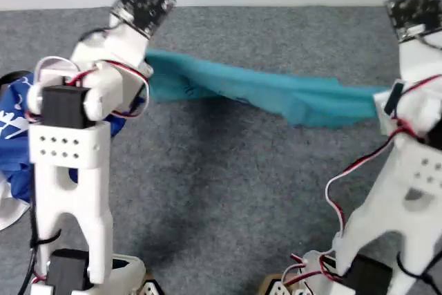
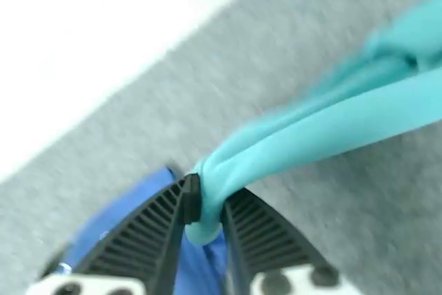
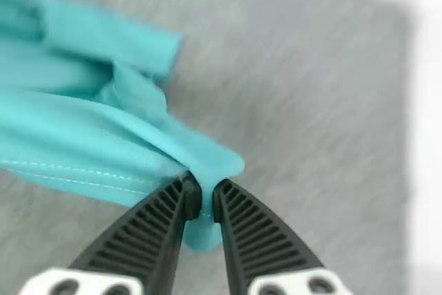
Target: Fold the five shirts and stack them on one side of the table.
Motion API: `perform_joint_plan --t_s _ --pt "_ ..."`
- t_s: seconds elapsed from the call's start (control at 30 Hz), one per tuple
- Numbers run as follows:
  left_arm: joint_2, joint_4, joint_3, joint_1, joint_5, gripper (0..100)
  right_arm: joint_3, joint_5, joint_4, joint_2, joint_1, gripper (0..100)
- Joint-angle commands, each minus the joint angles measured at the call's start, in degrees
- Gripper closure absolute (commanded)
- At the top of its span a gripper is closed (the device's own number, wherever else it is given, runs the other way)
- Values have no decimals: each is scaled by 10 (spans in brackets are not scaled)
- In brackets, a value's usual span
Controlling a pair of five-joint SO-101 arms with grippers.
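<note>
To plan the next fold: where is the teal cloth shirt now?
In the high view the teal cloth shirt spans the far half of the grey table, held between the left fingers and the right fingers.

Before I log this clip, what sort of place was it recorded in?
Probably a robot test bench, not a home: a grey carpeted tabletop, a teal shirt stretched between the left pincer and the right pincer, and a blue shirt heaped at the table's side.
</note>
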Motion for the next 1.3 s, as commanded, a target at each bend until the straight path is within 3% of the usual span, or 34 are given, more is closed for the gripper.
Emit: perform_joint_plan --t_s 0.0,0.23,0.4,0.67,0.77,0.97,1.27 --pt "-27 -4 -90 -12 5 986 -115 27 -26 -23 -6 990" --pt "-32 -18 -180 -9 4 986 -246 31 -120 -26 -2 990" --pt "-33 40 -260 -7 -25 986 -333 31 -144 -27 -1 990" --pt "-33 164 -400 -7 -42 986 -481 94 -96 -27 -1 990" --pt "-50 165 -412 -8 -42 986 -533 120 -58 -27 -1 990" --pt "-130 165 -316 32 -42 986 -619 166 9 -27 -1 990" --pt "-247 149 -35 76 -42 986 -611 177 27 -13 5 990"
